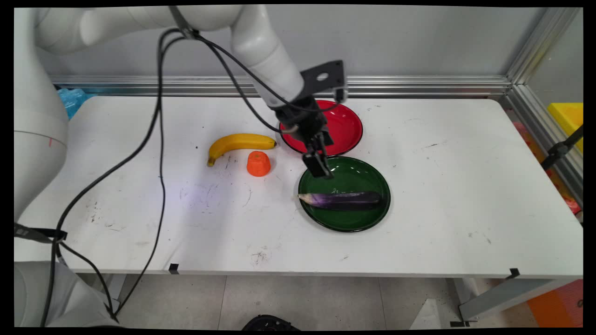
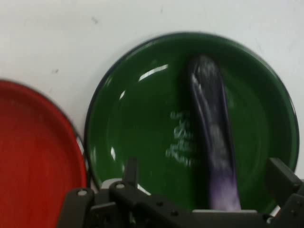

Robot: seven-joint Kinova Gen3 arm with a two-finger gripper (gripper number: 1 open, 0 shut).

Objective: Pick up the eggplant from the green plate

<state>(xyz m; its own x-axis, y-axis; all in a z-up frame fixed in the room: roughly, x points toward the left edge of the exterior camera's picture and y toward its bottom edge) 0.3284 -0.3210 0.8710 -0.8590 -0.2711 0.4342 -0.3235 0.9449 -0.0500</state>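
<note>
A purple eggplant (image 1: pixel 342 200) (image 2: pixel 213 137) lies lengthwise in a green plate (image 1: pixel 347 223) (image 2: pixel 137 123), its pale stem end over the plate's left rim. My gripper (image 1: pixel 321 168) (image 2: pixel 205 167) hangs well above the green plate's back left rim, a little way from the eggplant. It is open and holds nothing; in the hand view the eggplant runs between the two spread fingers. Behind the green plate sits an empty red plate (image 1: pixel 344 125) (image 2: pixel 33 156).
A yellow banana (image 1: pixel 240 143) and a small orange cup-shaped object (image 1: pixel 258 164) lie left of the plates, near the table's middle. Black cables hang from the arm over the table's left part. A metal rail runs along the back wall.
</note>
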